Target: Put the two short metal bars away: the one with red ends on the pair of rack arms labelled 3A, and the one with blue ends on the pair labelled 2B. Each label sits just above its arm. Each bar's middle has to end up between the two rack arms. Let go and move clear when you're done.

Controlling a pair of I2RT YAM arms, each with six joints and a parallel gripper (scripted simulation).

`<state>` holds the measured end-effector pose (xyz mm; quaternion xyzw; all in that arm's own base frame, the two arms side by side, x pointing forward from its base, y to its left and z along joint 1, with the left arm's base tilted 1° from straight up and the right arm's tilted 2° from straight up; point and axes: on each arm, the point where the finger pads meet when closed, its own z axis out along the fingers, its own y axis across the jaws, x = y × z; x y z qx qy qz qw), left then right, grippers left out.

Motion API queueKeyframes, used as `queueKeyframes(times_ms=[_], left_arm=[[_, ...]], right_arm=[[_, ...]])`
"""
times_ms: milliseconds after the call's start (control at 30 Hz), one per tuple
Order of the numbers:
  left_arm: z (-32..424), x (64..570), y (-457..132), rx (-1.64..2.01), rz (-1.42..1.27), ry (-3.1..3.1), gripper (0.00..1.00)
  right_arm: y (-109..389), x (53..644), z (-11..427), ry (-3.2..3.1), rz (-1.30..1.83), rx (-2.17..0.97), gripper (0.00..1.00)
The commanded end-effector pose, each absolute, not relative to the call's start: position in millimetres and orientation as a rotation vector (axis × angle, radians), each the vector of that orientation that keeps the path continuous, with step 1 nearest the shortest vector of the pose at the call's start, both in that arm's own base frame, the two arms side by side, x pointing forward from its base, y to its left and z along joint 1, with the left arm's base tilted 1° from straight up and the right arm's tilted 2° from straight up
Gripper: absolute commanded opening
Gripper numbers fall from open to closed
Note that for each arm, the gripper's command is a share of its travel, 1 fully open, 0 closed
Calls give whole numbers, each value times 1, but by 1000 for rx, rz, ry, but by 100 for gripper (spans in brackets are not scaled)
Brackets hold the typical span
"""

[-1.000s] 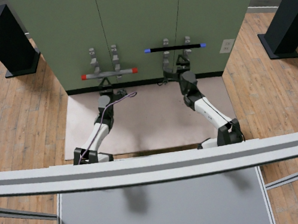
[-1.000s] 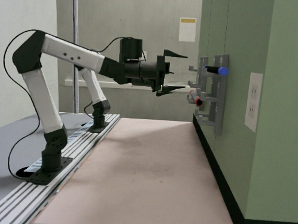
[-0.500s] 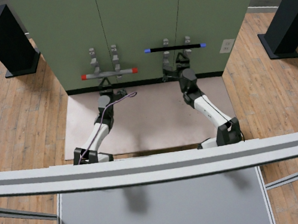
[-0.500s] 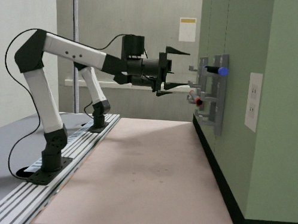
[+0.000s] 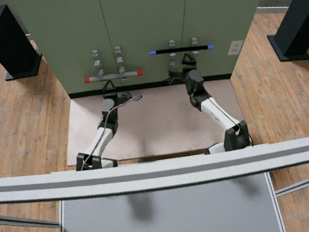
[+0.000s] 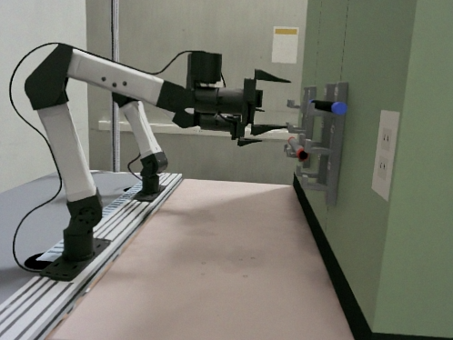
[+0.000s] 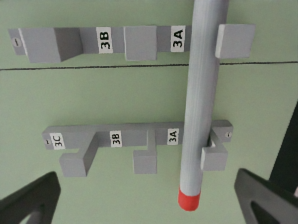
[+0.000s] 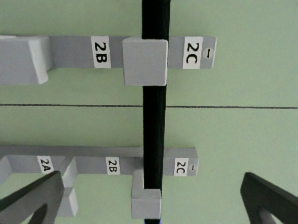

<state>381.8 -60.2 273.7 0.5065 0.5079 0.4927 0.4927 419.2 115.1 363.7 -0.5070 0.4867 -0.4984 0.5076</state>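
The red-ended bar (image 5: 113, 75) (image 6: 297, 147) (image 7: 202, 90) lies on the lowest pair of rack arms (image 7: 235, 41), just below the 3A labels (image 7: 177, 39); its middle is between them. The blue-ended bar (image 5: 183, 49) (image 6: 339, 108) (image 8: 154, 120) lies on the top pair of arms (image 8: 145, 62), just below the 2C labels (image 8: 192, 52); its middle is between them. The 2B arms (image 8: 20, 60) are one level lower and hold no bar. My left gripper (image 7: 147, 178) is open in front of the red-ended bar. My right gripper (image 8: 151, 180) (image 6: 288, 105) is open in front of the blue-ended bar, touching nothing.
The 3B arms (image 7: 140, 43) are above the red-ended bar and hold nothing. The green wall (image 5: 143, 18) stands behind the racks. A socket plate (image 5: 235, 48) (image 6: 386, 155) is right of the right racks. A purple cable (image 5: 113, 108) runs along my left arm.
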Motion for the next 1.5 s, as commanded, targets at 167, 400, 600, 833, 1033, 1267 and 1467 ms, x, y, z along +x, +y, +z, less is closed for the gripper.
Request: queueKeyframes(times_ms=[167,400,600,833,1033,1267,1467], left_arm=[[290,381,-61,1197,1204,1218,100],[290,381,-61,1197,1204,1218,100],[290,381,-61,1197,1204,1218,100],[290,381,-61,1197,1204,1218,100],[290,381,-61,1197,1204,1218,100],[290,381,-61,1197,1204,1218,100],[290,381,-61,1197,1204,1218,100]], right_arm=[[117,423,374,1159,-1200,-1215,100],[117,423,375,1159,-1200,-1215,100],[117,422,376,1159,-1200,-1215,100],[118,425,376,1159,-1200,-1215,100],[118,433,376,1159,-1200,-1215,100],[118,443,376,1159,-1200,-1215,100],[119,448,377,1159,-1200,-1215,100]])
